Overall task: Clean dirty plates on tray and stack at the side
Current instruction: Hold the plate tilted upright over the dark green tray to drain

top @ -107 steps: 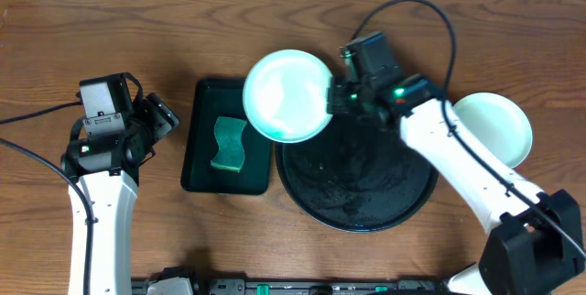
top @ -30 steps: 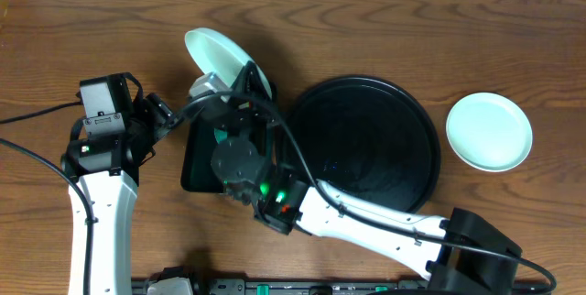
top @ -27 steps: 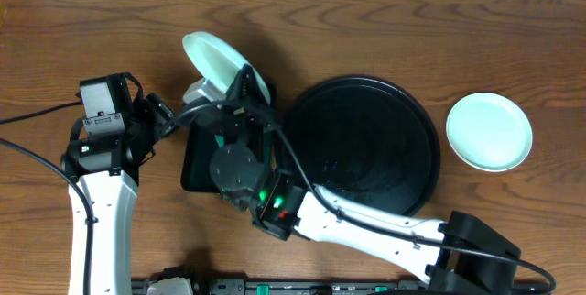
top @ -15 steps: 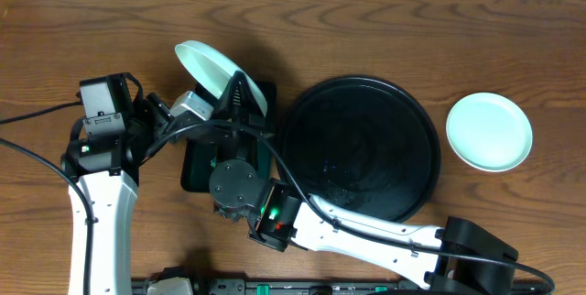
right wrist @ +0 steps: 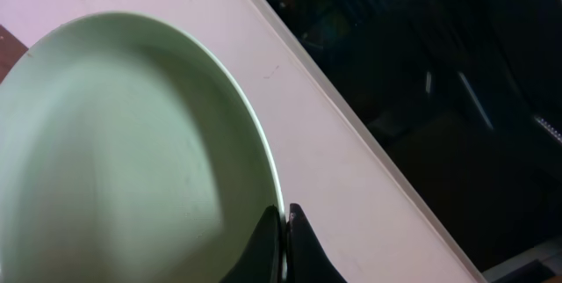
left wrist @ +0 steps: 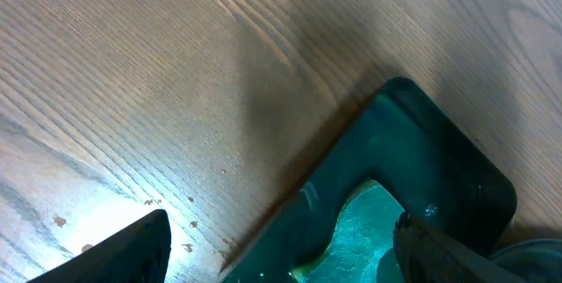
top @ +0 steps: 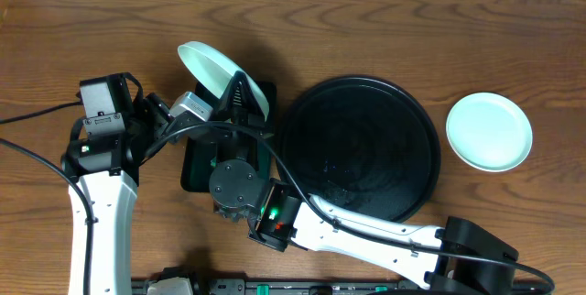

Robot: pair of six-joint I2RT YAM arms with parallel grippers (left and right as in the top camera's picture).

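the mint plate, pinched at its rim by the right tool, hangs tilted over the far end of the small tray; the spread left tool should grip the sponge squarely and wipe lightly.

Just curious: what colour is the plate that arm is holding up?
The plate is pale mint green, clearest in the right wrist view.

Top-down overhead; close wrist views; shared plate
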